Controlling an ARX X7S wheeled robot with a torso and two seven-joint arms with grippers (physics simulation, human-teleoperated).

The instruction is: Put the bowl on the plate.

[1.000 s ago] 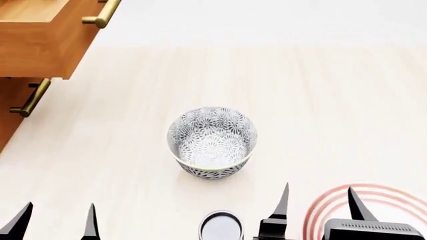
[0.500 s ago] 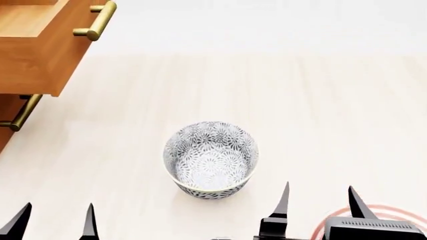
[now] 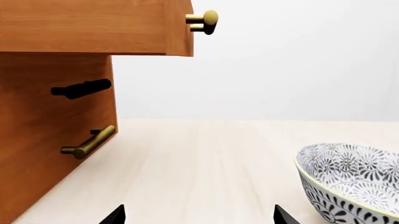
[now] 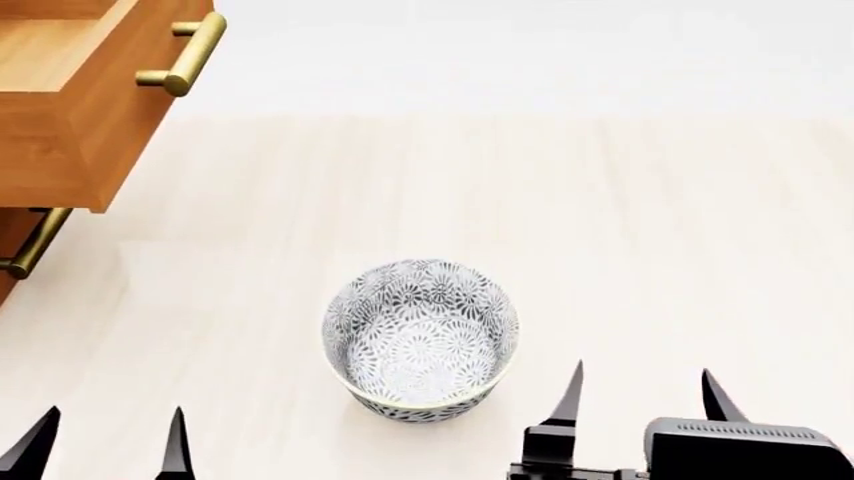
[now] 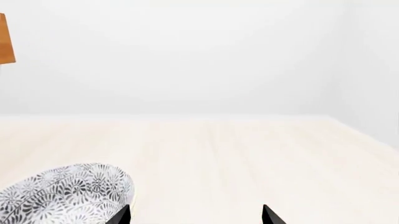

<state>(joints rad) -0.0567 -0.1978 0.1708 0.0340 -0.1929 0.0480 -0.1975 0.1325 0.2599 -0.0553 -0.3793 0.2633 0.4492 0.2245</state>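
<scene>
Sitting upright on pale table (image 4: 641, 220), bowl (image 4: 419, 340), near lower centre of head view. Touching neither gripper. Not showing in any current view: plate.

Right gripper (image 4: 643, 394): fingers spread wide, holding nothing, tips pointing toward 12 o'clock. Lying at roughly 10 o'clock from it, just beside its inner finger: bowl. Right wrist view confirming: bowl (image 5: 65, 192) off to one side of the open gap, not between the tips of right gripper (image 5: 195, 214).

Left gripper (image 4: 110, 440): fingers apart, also holding nothing. Bowl lying at about 2 o'clock from it, farther off than from the right. In left wrist view, bowl (image 3: 349, 179) showing beyond one tip of left gripper (image 3: 198, 214).

Judging right arm nearer. Bowl being round, no long axis to align with; rim approach from any side likely workable. Next move probably calling for shifting right gripper toward 10 o'clock to straddle the near rim.

Standing at 10 to 11 o'clock, well apart from bowl: drawer unit (image 4: 67, 110), top drawer pulled out.
</scene>
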